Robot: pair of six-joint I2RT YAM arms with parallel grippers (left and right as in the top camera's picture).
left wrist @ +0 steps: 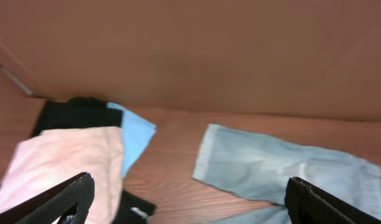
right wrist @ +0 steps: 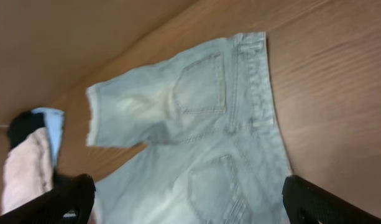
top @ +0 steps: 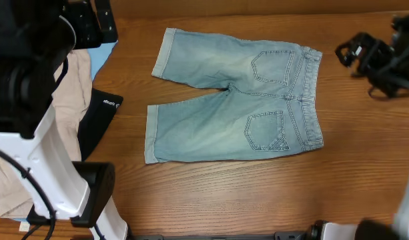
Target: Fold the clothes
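Wooden bench [top: 257, 193] with denim shorts [top: 237, 100] spread flat ahead of the left tool [left wrist: 187, 190] and right tool [right wrist: 189, 186], both with fingers apart.

Light blue, faded denim shorts [top: 237, 100], knee-length, spread flat with the back side up in the middle of the overhead frame. At the right, waistband [top: 312, 97] running top to bottom; both legs pointing left, splayed in a narrow V. Turned-up upper cuff [top: 165, 55] toward the upper left, lower cuff [top: 152, 135] at centre left. Two back pockets [top: 272, 67] just left of the waistband, one per leg. Paler along the middle of each leg.
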